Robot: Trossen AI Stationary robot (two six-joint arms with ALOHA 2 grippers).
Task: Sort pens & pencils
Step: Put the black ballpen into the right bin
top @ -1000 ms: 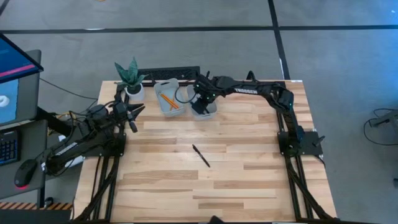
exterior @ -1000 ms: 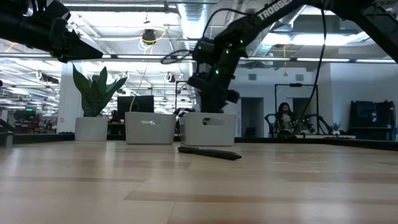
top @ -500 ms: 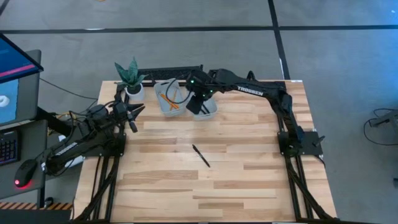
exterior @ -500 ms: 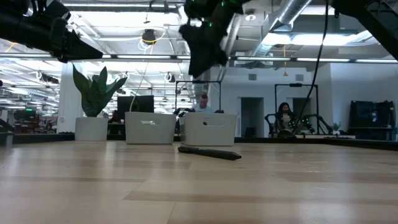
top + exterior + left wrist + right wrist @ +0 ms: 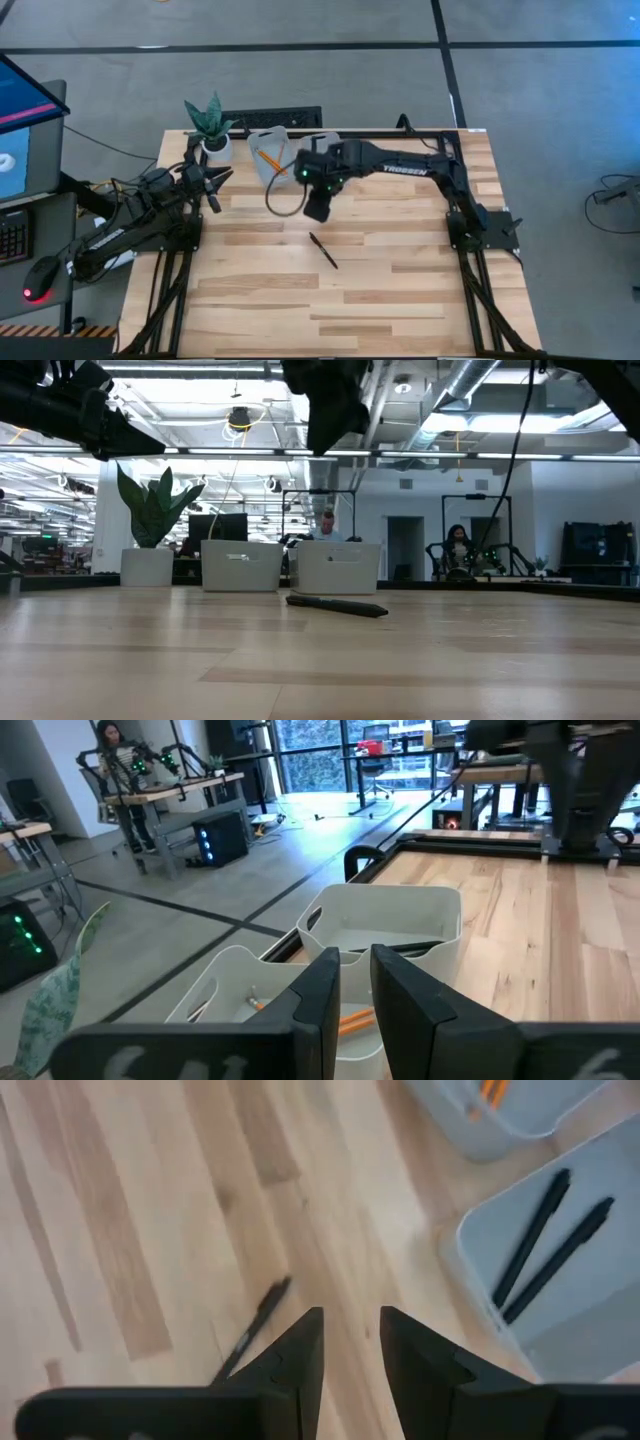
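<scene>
One black pen [image 5: 322, 250] lies flat on the table's middle; it also shows as pen [image 5: 337, 605] and pen [image 5: 255, 1320]. Two more pens [image 5: 545, 1245] lie in the right white bin [image 5: 600, 1330]. Orange pencils [image 5: 270, 160] lie in the left bin [image 5: 262, 170]. My right gripper [image 5: 315, 207] hangs open in the air between the bins and the lone pen, holding nothing; its fingers [image 5: 300, 1365] point down at the wood. My left gripper [image 5: 214, 182] waits, slightly open, by the plant at the table's far left.
A potted plant [image 5: 208, 125] stands at the far left corner, left of the bins. A black bar [image 5: 270, 117] lies along the far edge behind them. Bare wood stretches around the lone pen toward the near edge [image 5: 330, 330]. A person shows in the room behind [image 5: 458, 545].
My right gripper has risen out of the right bin and swung toward the near edge, now hovering above the table between the bins and the lone pen. The pen on the table has stayed where it was.
</scene>
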